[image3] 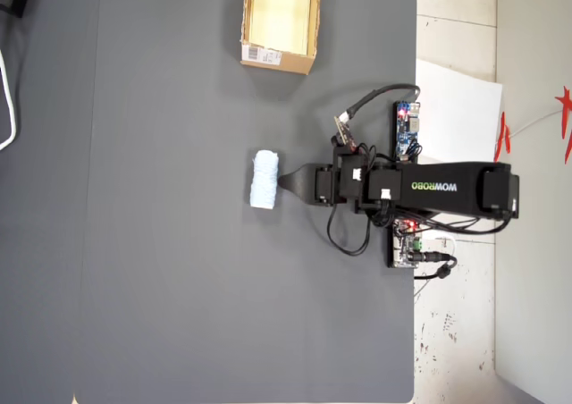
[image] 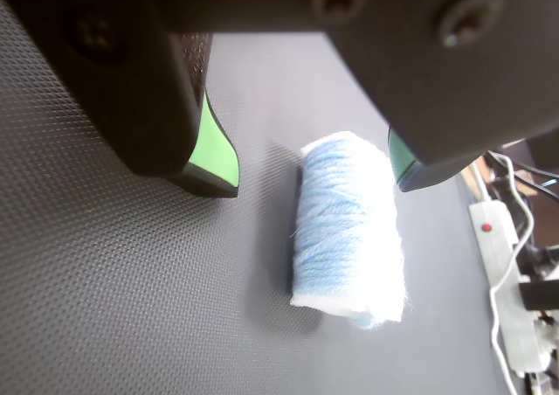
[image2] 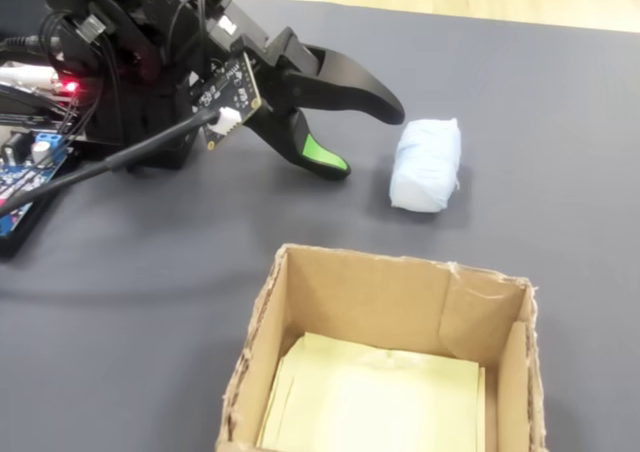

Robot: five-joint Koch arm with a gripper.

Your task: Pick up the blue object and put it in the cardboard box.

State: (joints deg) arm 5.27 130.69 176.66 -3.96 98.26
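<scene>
The blue object (image: 349, 229) (image2: 427, 165) (image3: 264, 180) is a pale light-blue fuzzy roll lying on its side on the dark mat. My gripper (image: 314, 178) (image2: 368, 138) (image3: 286, 183) is open, its black jaws with green pads spread wide just short of the roll. In the wrist view the roll's near end lies between the two tips, close to the right one, without touching. The cardboard box (image2: 470, 297) (image3: 278, 57) stands open and upright, pale yellow inside; in the overhead view it sits at the mat's top edge, away from the roll.
The dark grey mat (image3: 161, 243) covers the table. Circuit boards and cables (image3: 407, 127) sit by the arm's base at the mat's right edge in the overhead view. A white power strip (image: 496, 246) lies at the right of the wrist view.
</scene>
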